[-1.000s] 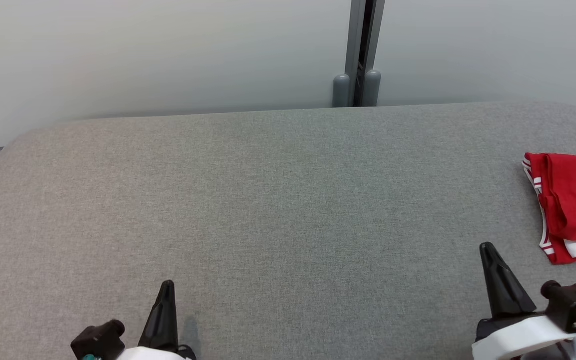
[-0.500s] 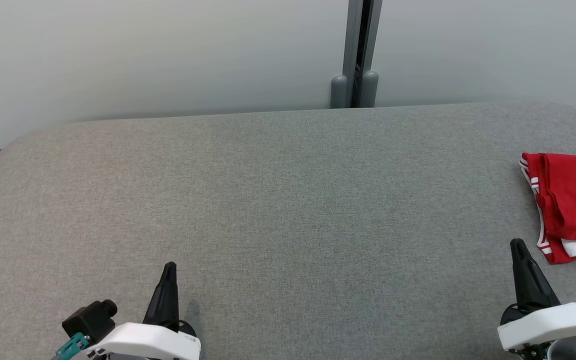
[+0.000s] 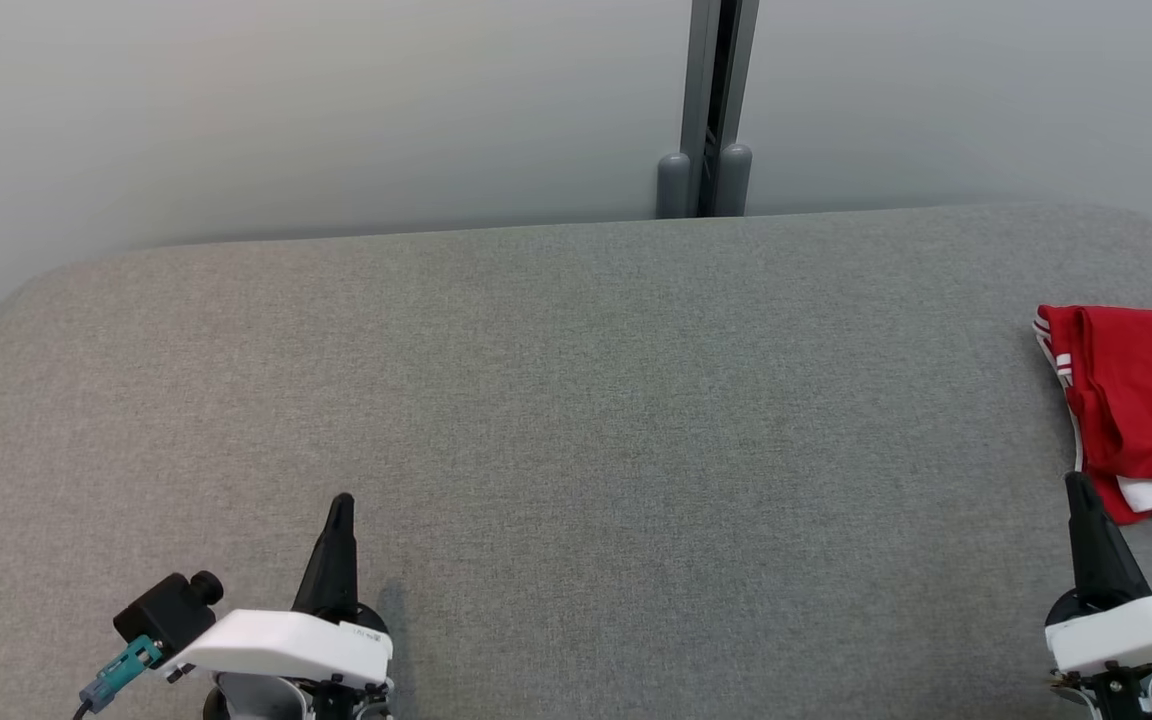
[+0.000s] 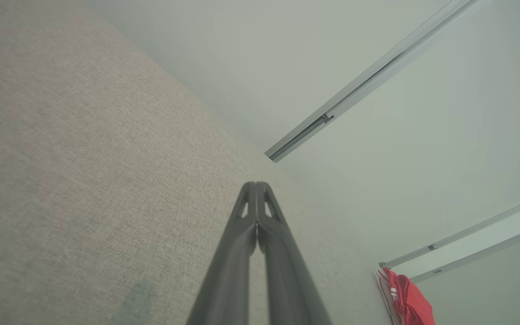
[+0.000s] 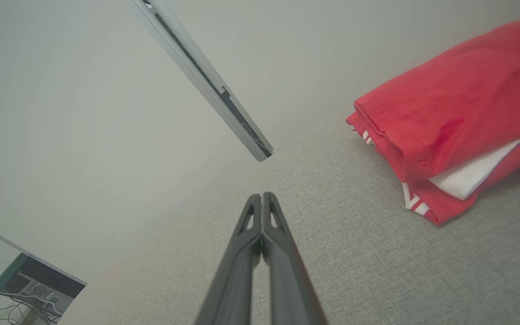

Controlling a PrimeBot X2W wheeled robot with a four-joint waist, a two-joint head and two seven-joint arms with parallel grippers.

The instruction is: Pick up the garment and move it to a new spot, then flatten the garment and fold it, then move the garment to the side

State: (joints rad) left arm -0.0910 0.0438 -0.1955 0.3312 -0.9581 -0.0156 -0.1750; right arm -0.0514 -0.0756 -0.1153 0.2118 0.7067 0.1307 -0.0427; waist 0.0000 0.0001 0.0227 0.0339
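Head view looks down on a grey cloth-covered counter (image 3: 576, 400) with rounded far corners, its weave plain and smooth. Behind it stands a pale wall (image 3: 336, 100), split at 12 o'clock by a grey upright rail (image 3: 711, 90) with two rounded grey stubs (image 3: 674, 185) at its foot. The garment (image 3: 1146, 400), red with white stripes at one edge and a white layer showing between its folds, lies folded at 3 o'clock on the counter and runs off the right edge of this view. The left fingers (image 3: 334, 560) sit at 7 o'clock over bare cloth, well apart from the garment, pressed together tip to tip and holding nothing. The right fingers (image 3: 1096, 545) sit at 4 o'clock, their tip near the garment's near corner. In the right wrist view they are likewise closed and empty, with the garment apart from them at 2 o'clock and loose cables (image 5: 11, 293) in a strip of room at 8 o'clock.
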